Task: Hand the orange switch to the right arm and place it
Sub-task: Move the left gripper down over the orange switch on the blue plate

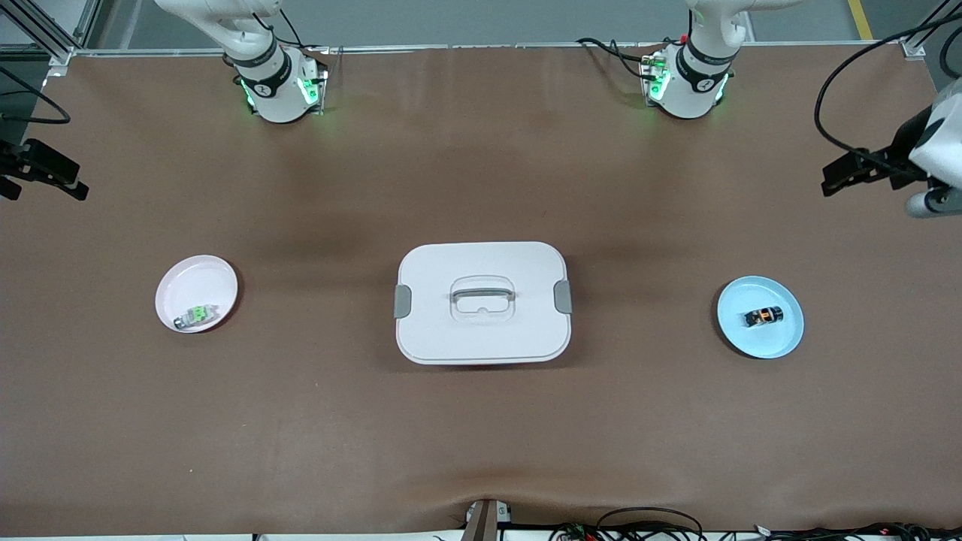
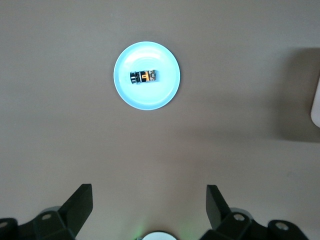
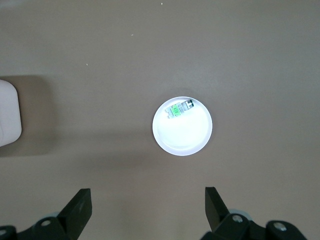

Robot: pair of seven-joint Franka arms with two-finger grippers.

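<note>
Two white jointed arms rise from round white bases bolted along the tabletop's upper edge. The right arm has a base ringed by a black band bearing a small white mark and lit by green indicator lights; black cables run to a connector box beside it. The left arm has a like base, with a black band, green lights, black cables and a red fitting. The right hand is black and angular. The left hand is black, joined to a white wrist with a grey joint cap and a looping black cable. Each finger is black, blocky and wedge-shaped, with round screw holes in its mount.
</note>
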